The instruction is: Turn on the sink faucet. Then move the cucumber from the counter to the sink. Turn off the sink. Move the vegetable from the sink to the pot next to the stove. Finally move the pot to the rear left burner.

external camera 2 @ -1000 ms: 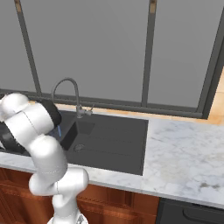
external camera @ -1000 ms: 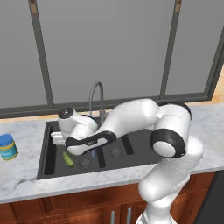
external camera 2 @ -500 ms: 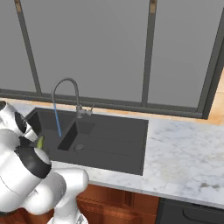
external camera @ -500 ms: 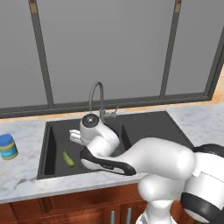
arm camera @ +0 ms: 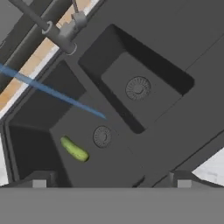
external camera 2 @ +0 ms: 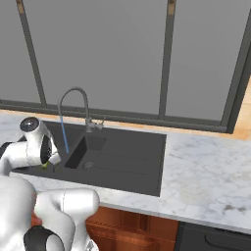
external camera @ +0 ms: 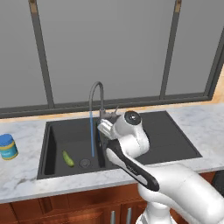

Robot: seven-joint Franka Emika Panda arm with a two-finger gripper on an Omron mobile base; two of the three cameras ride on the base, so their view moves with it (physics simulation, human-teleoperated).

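Gripper (arm camera: 111,180) hovering wide open and holding nothing above the dark double-basin sink (arm camera: 175,127), cucumber (arm camera: 74,149) lying just ahead of its left fingertip on the large basin floor beside the round drain (arm camera: 102,136), faucet (external camera: 96,98) pouring a blue water stream (external camera: 92,133) into that basin.
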